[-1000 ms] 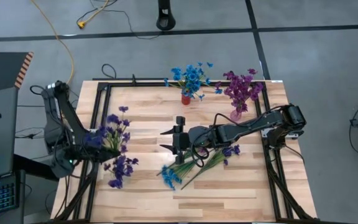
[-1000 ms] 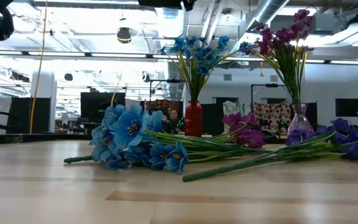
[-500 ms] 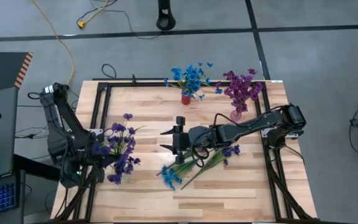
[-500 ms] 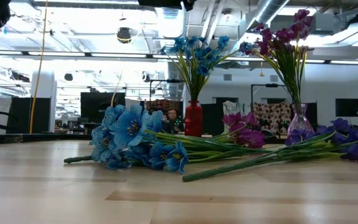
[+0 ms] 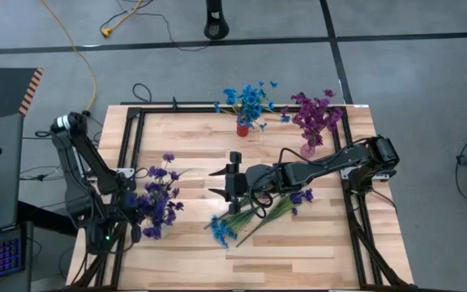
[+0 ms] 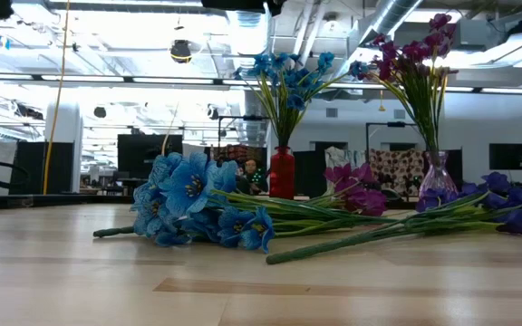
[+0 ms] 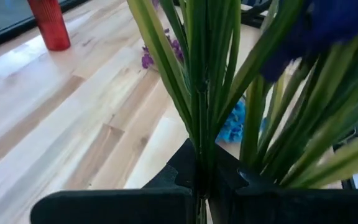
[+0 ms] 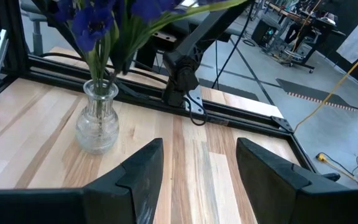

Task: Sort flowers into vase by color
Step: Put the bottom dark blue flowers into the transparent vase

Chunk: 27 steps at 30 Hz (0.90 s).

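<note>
My left gripper (image 5: 130,212) is at the table's left near corner, shut on a bunch of dark indigo flowers (image 5: 159,195) whose blossoms point upward. A clear glass vase (image 8: 98,124) there has green stems standing in its neck. Whether these are the held stems I cannot tell. My right gripper (image 5: 217,182) hovers open over the table's middle, holding nothing. Loose blue flowers (image 6: 188,204), magenta flowers (image 6: 352,192) and violet flowers (image 6: 506,195) lie on the boards below it. My left gripper pinches several green stems (image 7: 199,146) bundled between its two fingers. The stems fan out upward from the fingers to the blossoms. The bunch is held clear of the table, standing roughly upright. How far the stem ends reach down below the fingers does not show.
At the far edge a red vase (image 5: 242,128) holds blue flowers and a clear vase (image 5: 308,148) holds magenta flowers. A black frame (image 5: 132,130) runs round the table top. Bare boards lie along the near edge (image 5: 282,259).
My left gripper has moved down and toward the table's near edge with the indigo bunch, rolling its wrist. The blossoms have swung from beside the left frame rail down to the indigo cluster near the left near corner.
</note>
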Each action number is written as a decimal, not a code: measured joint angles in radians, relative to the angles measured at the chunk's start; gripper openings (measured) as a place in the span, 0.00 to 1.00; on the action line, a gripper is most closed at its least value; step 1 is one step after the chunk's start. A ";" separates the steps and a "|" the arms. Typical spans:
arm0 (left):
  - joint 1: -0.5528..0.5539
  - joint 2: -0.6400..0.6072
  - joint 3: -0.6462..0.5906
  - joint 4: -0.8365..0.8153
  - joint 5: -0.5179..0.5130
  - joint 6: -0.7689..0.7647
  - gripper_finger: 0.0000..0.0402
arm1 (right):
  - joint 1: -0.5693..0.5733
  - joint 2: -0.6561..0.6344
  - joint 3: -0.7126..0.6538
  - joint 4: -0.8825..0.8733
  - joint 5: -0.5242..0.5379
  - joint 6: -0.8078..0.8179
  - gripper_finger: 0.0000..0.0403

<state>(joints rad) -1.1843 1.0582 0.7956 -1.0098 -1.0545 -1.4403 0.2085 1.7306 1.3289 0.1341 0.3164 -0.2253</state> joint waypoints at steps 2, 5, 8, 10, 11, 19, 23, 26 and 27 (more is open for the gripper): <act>-0.023 0.017 0.000 -0.014 -0.005 -0.042 0.00 | 0.000 0.000 0.000 0.000 0.000 0.000 0.57; -0.047 0.048 0.000 -0.040 -0.009 -0.109 0.00 | 0.000 0.000 0.000 0.000 0.000 0.000 0.57; -0.055 0.078 -0.001 -0.061 -0.009 -0.146 0.00 | 0.000 0.000 0.000 0.000 0.000 0.000 0.57; -0.055 0.095 -0.001 -0.059 -0.007 -0.148 0.00 | 0.000 0.000 0.000 0.000 0.000 0.000 0.57; -0.055 0.102 -0.001 -0.059 -0.001 -0.147 0.00 | 0.000 0.000 0.000 0.000 0.000 -0.001 0.57; -0.053 0.120 -0.001 -0.055 0.026 -0.141 0.00 | 0.000 0.000 0.000 0.000 -0.001 -0.001 0.57; -0.047 0.120 -0.001 -0.055 0.044 -0.136 0.02 | 0.000 0.000 0.000 0.000 -0.001 -0.001 0.57; -0.045 0.120 -0.001 -0.054 0.057 -0.144 0.05 | 0.000 0.000 0.000 0.000 -0.001 -0.001 0.57; -0.045 0.120 -0.001 -0.054 0.057 -0.144 0.07 | 0.000 0.000 0.000 0.000 -0.001 -0.001 0.57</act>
<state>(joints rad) -1.2293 1.1778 0.7948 -1.0637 -0.9970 -1.5842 0.2085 1.7309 1.3289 0.1345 0.3157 -0.2260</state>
